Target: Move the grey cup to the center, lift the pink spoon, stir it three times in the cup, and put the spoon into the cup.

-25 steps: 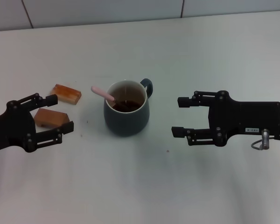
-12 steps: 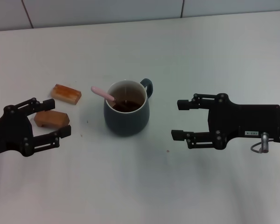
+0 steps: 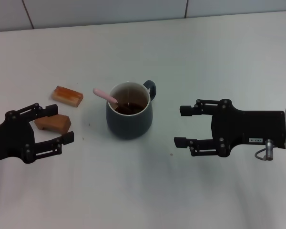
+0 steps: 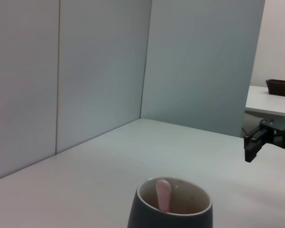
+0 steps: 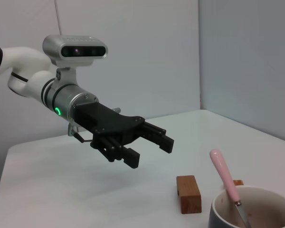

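Note:
The grey cup (image 3: 128, 113) stands at the middle of the table with dark liquid inside and its handle toward the back right. The pink spoon (image 3: 105, 95) rests in the cup, its pink handle leaning over the rim to the left. Cup (image 4: 171, 213) and spoon (image 4: 163, 194) also show in the left wrist view, and cup (image 5: 254, 210) and spoon (image 5: 225, 178) in the right wrist view. My left gripper (image 3: 59, 122) is open and empty, left of the cup. My right gripper (image 3: 182, 126) is open and empty, right of the cup. Neither touches the cup.
Two brown wooden blocks lie left of the cup: one (image 3: 67, 96) at the back, one (image 3: 53, 123) below and beyond my left gripper's fingers. The table's back edge meets a tiled wall.
My left gripper has drawn back to the left and slightly down, away from the cup. My right gripper has shifted slightly left and down. Cup and spoon have not moved.

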{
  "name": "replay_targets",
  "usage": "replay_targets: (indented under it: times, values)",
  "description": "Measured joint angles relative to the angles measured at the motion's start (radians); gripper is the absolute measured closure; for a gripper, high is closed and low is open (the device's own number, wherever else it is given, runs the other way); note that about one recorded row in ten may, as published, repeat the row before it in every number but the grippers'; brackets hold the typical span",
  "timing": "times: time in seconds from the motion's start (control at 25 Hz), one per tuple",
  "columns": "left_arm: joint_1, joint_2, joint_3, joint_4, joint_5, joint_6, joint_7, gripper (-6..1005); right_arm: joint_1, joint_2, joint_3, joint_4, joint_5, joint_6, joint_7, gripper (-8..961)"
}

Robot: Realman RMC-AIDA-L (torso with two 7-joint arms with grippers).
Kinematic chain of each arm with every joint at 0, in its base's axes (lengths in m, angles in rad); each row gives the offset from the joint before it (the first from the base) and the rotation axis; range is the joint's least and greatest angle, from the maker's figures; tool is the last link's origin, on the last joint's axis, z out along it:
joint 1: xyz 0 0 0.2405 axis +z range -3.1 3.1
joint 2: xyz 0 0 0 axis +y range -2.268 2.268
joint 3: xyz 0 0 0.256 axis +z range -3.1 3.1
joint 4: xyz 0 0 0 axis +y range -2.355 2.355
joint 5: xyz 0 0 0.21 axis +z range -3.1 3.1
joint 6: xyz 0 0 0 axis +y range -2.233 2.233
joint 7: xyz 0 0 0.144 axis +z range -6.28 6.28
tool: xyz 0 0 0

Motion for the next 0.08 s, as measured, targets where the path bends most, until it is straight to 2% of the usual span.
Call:
replay_targets:
  times: [0.08]
  values:
    - [0.001, 0.000, 0.001, 0.000, 0.000, 0.006, 0.001, 183, 0.000, 0.000, 0.000, 0.009, 0.006, 0.001, -0.009, 194]
